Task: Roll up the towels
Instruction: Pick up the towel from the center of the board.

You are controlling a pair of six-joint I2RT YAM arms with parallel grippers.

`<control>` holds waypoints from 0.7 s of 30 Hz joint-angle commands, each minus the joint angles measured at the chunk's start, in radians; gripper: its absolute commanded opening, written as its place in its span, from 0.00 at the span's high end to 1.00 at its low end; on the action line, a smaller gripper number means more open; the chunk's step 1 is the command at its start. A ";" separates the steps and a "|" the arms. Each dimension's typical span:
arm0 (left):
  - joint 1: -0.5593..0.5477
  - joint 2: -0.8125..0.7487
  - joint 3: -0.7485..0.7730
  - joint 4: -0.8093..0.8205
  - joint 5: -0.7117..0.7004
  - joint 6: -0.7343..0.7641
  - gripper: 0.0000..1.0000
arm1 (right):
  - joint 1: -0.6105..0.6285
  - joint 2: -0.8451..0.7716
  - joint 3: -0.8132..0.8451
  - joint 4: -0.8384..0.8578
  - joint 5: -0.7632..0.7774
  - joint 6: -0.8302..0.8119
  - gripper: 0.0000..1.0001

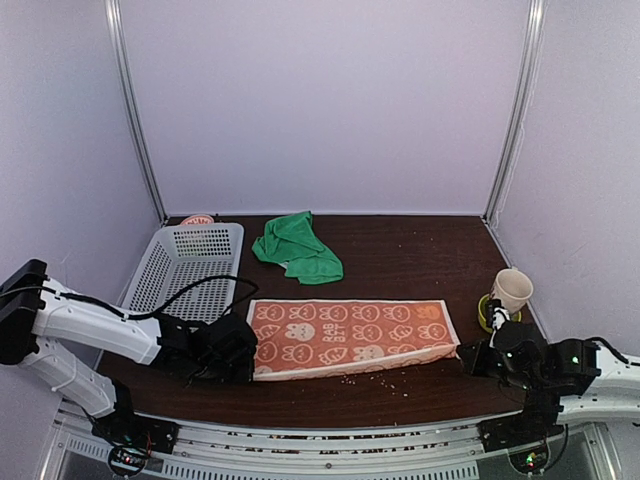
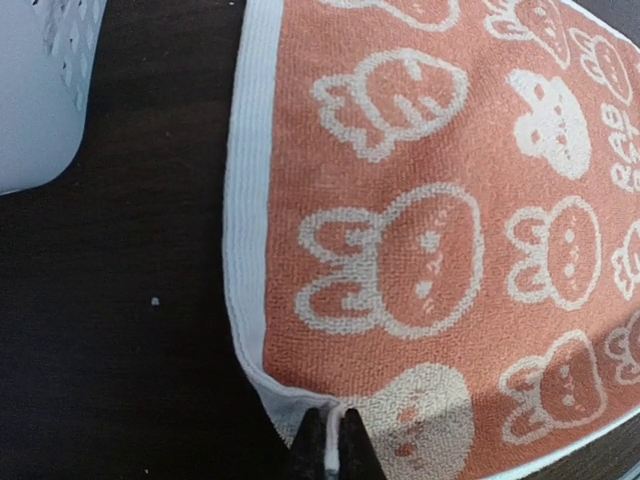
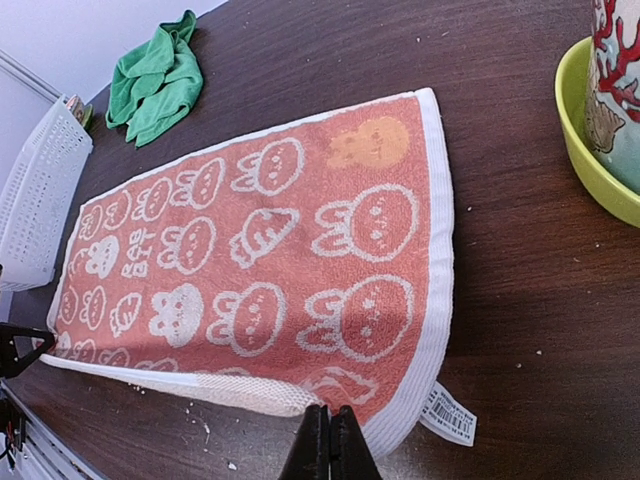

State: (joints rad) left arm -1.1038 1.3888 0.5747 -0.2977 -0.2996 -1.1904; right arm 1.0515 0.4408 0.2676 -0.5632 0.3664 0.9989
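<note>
The pinkish-orange towel (image 1: 350,335) printed with rabbits lies spread flat near the table's front edge. Its near hem (image 3: 240,392) is lifted and turned over a little, showing the pale underside. My left gripper (image 1: 246,362) is shut on the towel's near-left corner, and the white hem (image 2: 331,452) shows pinched between the black tips of that gripper (image 2: 330,445). At the near-right corner my right gripper (image 1: 466,358) is shut on the towel's edge (image 3: 330,440), just left of its barcode label (image 3: 447,413). The green towel (image 1: 297,248) lies crumpled at the back, untouched.
A white plastic basket (image 1: 185,262) stands at the left, just past the orange towel's left end. A patterned cup (image 1: 512,289) stands in a yellow-green bowl (image 1: 487,316) at the right, close to my right arm. Crumbs dot the dark table (image 1: 400,260).
</note>
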 commanded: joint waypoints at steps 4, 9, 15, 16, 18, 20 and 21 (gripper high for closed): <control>-0.002 -0.014 0.071 -0.069 -0.031 0.026 1.00 | 0.010 -0.028 0.046 -0.057 0.094 -0.013 1.00; 0.000 -0.043 0.159 -0.136 -0.093 0.066 1.00 | 0.007 0.072 0.118 -0.027 0.139 -0.053 1.00; 0.005 -0.022 0.209 -0.152 -0.096 0.102 0.93 | 0.008 0.216 0.159 0.046 0.125 -0.082 1.00; 0.004 -0.016 0.205 -0.149 -0.090 0.101 0.93 | 0.008 0.223 0.158 0.050 0.123 -0.084 1.00; 0.005 -0.010 0.190 -0.136 -0.076 0.095 0.93 | 0.007 0.222 0.148 0.054 0.126 -0.086 1.00; 0.005 -0.011 0.172 -0.117 -0.061 0.086 0.92 | 0.007 0.210 0.137 0.055 0.126 -0.088 1.00; 0.005 -0.012 0.165 -0.109 -0.056 0.083 0.92 | 0.007 0.206 0.133 0.055 0.126 -0.089 1.00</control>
State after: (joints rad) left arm -1.1034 1.3693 0.7628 -0.4225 -0.3653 -1.1130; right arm 1.0542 0.6659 0.4076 -0.5320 0.4568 0.9272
